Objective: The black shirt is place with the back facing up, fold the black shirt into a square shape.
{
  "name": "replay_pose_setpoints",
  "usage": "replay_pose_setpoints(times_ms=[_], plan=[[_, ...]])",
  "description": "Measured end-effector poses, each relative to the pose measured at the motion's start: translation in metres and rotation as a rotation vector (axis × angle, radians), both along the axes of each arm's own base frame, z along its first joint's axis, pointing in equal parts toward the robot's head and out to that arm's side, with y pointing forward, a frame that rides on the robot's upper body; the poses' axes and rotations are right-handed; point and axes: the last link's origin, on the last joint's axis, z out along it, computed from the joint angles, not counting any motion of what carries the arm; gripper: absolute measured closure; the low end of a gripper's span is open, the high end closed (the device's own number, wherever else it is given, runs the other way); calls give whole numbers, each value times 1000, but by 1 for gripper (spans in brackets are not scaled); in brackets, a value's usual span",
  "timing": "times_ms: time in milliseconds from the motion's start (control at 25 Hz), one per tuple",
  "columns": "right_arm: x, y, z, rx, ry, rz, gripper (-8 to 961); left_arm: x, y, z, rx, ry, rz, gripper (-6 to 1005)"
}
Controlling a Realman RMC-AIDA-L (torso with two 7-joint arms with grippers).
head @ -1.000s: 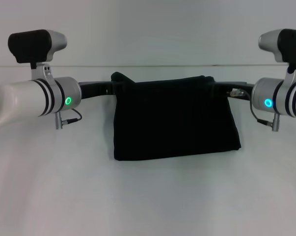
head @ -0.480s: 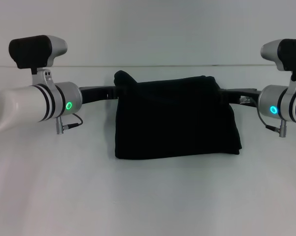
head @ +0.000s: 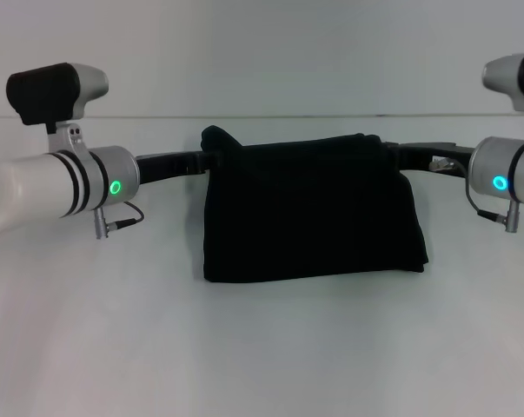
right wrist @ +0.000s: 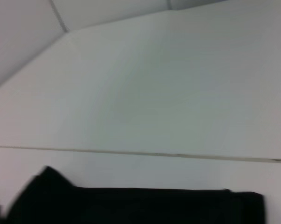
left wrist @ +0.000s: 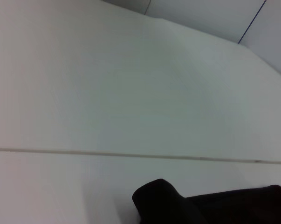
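The black shirt (head: pixel 309 208) lies folded into a roughly square block in the middle of the white table, with a small raised bump at its far left corner. My left gripper (head: pixel 201 162) is at that far left corner, black against the black cloth. My right gripper (head: pixel 401 158) is at the far right corner. The left wrist view shows the bumped corner and part of the far edge of the shirt (left wrist: pixel 177 207). In the right wrist view, the shirt's far edge (right wrist: pixel 131 205) is a dark strip.
The white table (head: pixel 262 347) stretches wide in front of and beside the shirt. A seam in it runs just behind the shirt, with more white table beyond. Both silver forearms hang over the table's left and right sides.
Both arms have drawn outward, the left to the left and the right to the right. The shirt's far left corner bunched up slightly at first, then stayed still.
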Motion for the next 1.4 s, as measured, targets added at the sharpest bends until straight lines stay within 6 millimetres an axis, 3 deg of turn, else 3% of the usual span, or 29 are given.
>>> replay_pose_setpoints(times_ms=[320, 560, 840, 1200, 1400], plan=[[5, -11, 6, -107, 81, -33, 941, 2, -5, 9, -22, -83, -22, 445], [18, -12, -6, -72, -14, -89, 938, 2, -7, 9, -32, -93, -24, 453], [18, -9, -20, -32, -127, -92, 935, 1, -7, 9, -31, -94, -22, 455], [15, -4, -18, 12, -148, -59, 932, -5, -7, 11, -11, -82, -1, 454], [5, 0, -5, 47, -58, -15, 930, -6, -7, 12, -3, -97, 7, 454]])
